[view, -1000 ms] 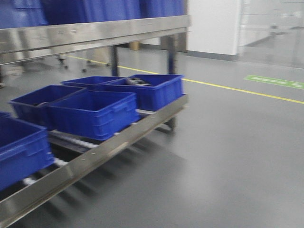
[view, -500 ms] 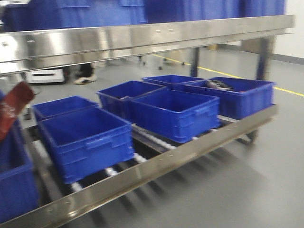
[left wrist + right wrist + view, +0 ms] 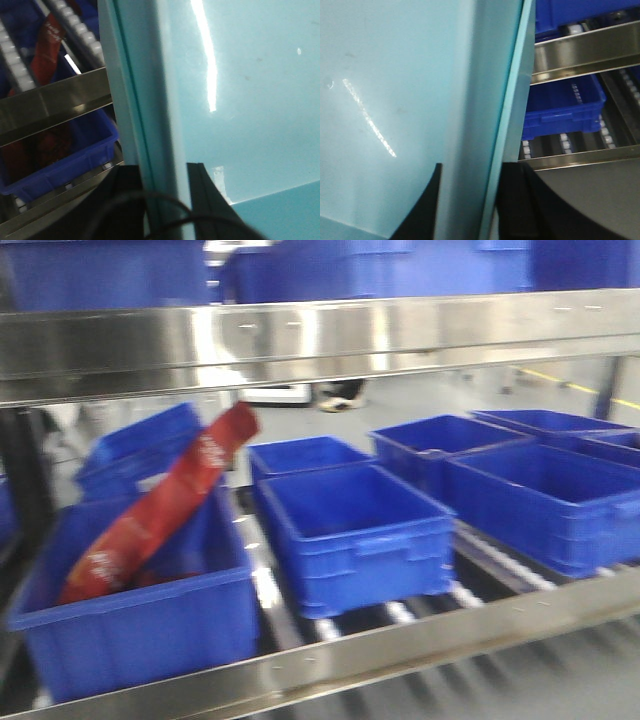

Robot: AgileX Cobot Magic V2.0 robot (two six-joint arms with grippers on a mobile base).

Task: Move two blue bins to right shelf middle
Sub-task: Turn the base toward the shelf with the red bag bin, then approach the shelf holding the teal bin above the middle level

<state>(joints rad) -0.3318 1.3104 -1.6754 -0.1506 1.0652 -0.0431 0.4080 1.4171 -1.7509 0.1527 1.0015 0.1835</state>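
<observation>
Bins: rigid blue moulded-plastic bins, open-topped, standing in rows on the roller bed of the brushed-steel shelf. Nearest empty blue bin sits at centre; a second empty blue bin to its right; a third, left blue bin, carries a long red foil packet leaning tilted out over its rim.

Handling: stiff walls, probably light when empty, smooth and somewhat slippery. Best hold is under the rolled rim or at the moulded handle lug on the near short wall.

Edges and room: the steel front rail runs along the near edge, so a bin must be lifted clear of it; the upper shelf beam limits headroom. Gaps between neighbouring bins are narrow. Open floor lies beyond the rack.

Grippers: both wrist views are filled by a pale teal panel; it is the wall of a bin, held between the fingers of both grippers.
</observation>
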